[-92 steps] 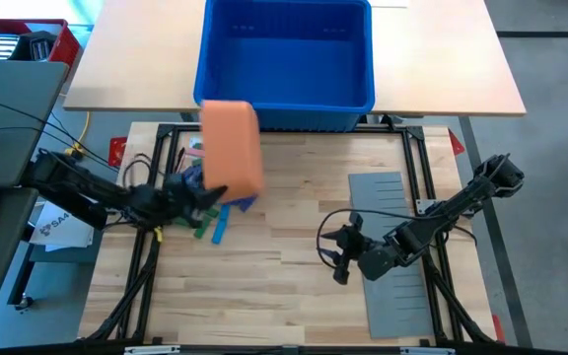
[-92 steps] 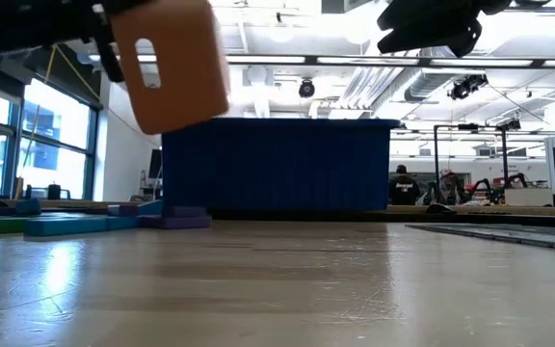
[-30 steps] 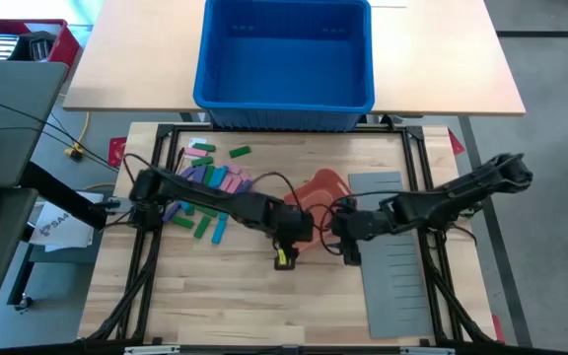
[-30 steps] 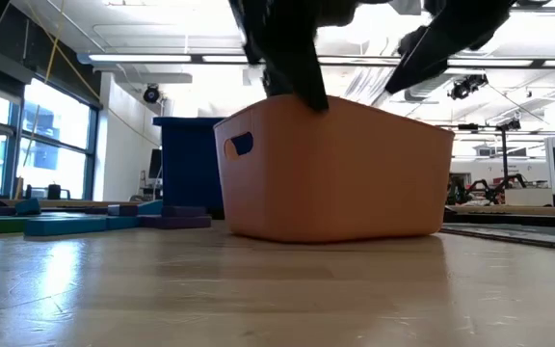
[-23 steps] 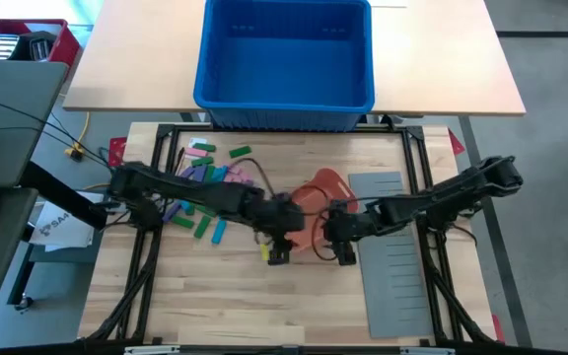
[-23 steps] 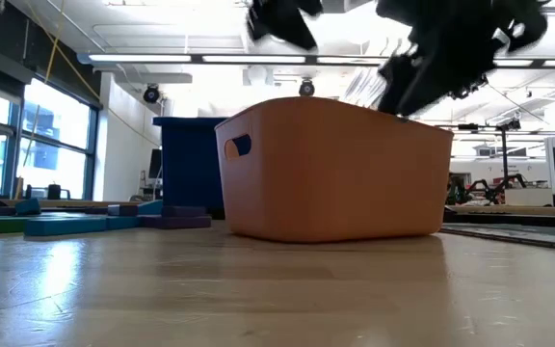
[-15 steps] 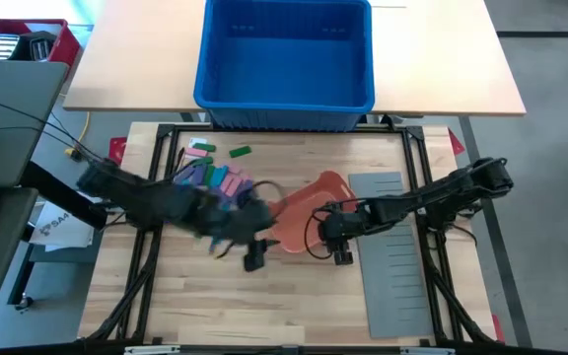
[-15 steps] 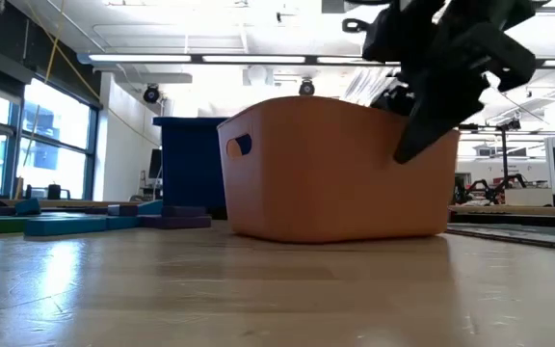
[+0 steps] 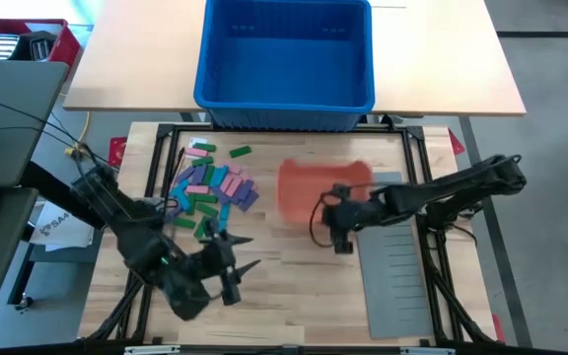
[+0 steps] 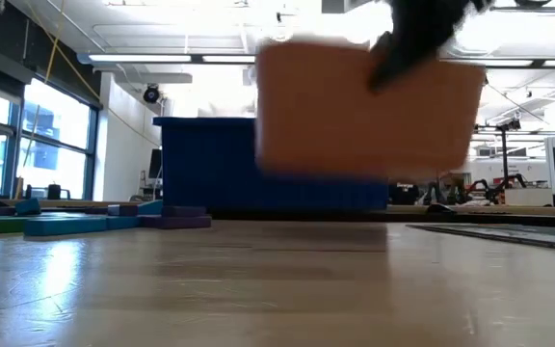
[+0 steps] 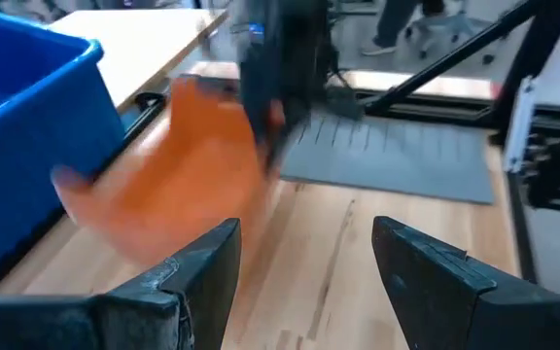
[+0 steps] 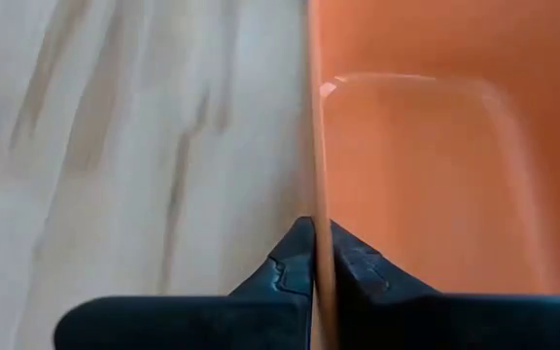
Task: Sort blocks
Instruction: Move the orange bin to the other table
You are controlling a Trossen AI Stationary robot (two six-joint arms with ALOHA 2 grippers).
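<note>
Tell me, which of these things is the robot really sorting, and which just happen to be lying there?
Part of the job: the blocks; the orange tray, pinched at its wall by the right gripper.

Just there: blue bin; grey slotted sheet; left gripper, empty.

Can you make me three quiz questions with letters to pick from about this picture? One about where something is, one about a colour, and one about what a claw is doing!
1. Where does the pile of blocks lie?
A. on the table near the left arm's side
B. inside the big bin
C. on the grey sheet

2. What colour is the big bin behind the table?
A. red
B. blue
C. yellow

3. What is the right gripper doing?
A. hanging open over the blocks
B. pinching the orange tray's wall
C. resting on the grey sheet

Answers:
1. A, the high view shows the blocks on the wood there.
2. B, its walls are blue.
3. B, the right wrist view shows its fingers shut on the orange tray, which is off the table.
</note>
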